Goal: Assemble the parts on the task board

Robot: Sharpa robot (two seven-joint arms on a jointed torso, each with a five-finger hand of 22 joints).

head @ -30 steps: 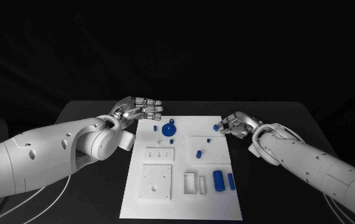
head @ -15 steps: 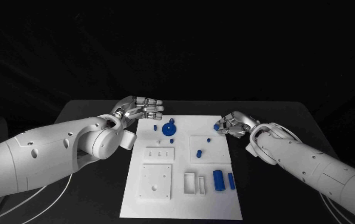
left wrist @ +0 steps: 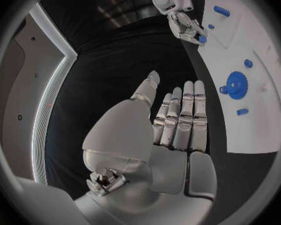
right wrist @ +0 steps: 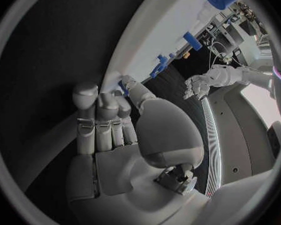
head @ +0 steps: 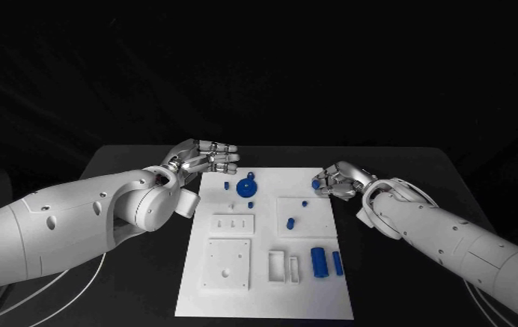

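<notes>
Task board (head: 270, 282): white plate, long axis running from the table's near edge toward its far edge, centred on the black table (head: 129, 155).

Parts, far end of board: blue gear (head: 247, 188) with a small handle, a short blue peg (head: 227, 187) just beside it toward the left edge, a tiny blue stud (head: 251, 206) just nearer.

Parts, middle: raised white square block (head: 308, 218) toward the right edge, carrying a blue pin (head: 305, 204) and a blue plug (head: 290, 224); white block with slots (head: 232, 226) toward the left edge.

Parts, near end: large blue cylinder (head: 319, 262) and slimmer blue bar (head: 337, 265) side by side by the right edge; white upright frames (head: 283, 267) next to them; white square plate (head: 227, 265) toward the left edge.

Right hand (head: 340, 181): at the board's far right corner, fingers curled in around a small blue part (head: 317, 185), thumb tip touching it in the right wrist view.

Left hand (head: 205, 157): off the board's far left corner, above the table, fingers straight and close together, holding nothing.
</notes>
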